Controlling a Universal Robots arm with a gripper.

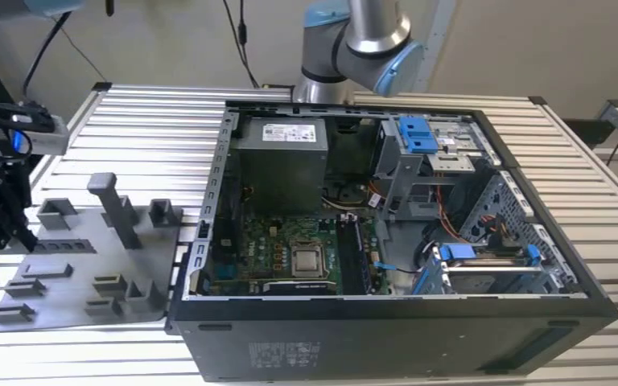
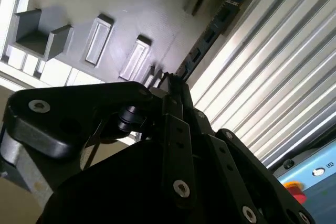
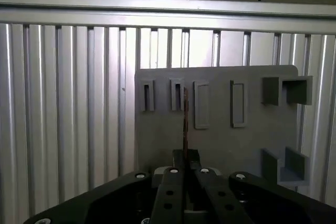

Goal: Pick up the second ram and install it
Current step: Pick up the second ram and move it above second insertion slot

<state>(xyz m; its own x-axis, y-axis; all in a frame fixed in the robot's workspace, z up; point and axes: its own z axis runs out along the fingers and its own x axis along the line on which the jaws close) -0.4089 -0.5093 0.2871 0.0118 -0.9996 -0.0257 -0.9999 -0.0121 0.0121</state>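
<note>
Where the first wrist view looks along the fingers, the tool [image 3: 185, 153] is pressed together on the second ram [image 3: 185, 119]. The ram shows there edge-on, as a thin line running from the fingertips toward the holder plate [image 3: 220, 145].

In the second wrist view the second ram [image 2: 210, 38] reads more fully. It is a dark board with a row of black chips, extending away from the pinched fingertips [image 2: 174, 95] on a diagonal. Its gripped end is hidden between the fingers, so the depth of the grip cannot be judged.

The far end lies in line with one of the narrow slots [image 3: 177, 95] of the plate, just beyond the tool. Whether it touches that slot or hangs clear of it cannot be told from either wrist view. Further slots and upright blocks [image 3: 272, 92] stand off to the side of the tool on the same plate.

The plate rests on the slatted worktop [image 1: 148, 121]. In the exterior view the tool's dark body stands over the plate and is partly cut off by the frame edge. The open computer case [image 1: 395, 338] lies on the worktop well apart from the tool, beyond the plate. The arm [image 1: 354, 36] rises behind the case, and its upper part is cut off by the frame.
</note>
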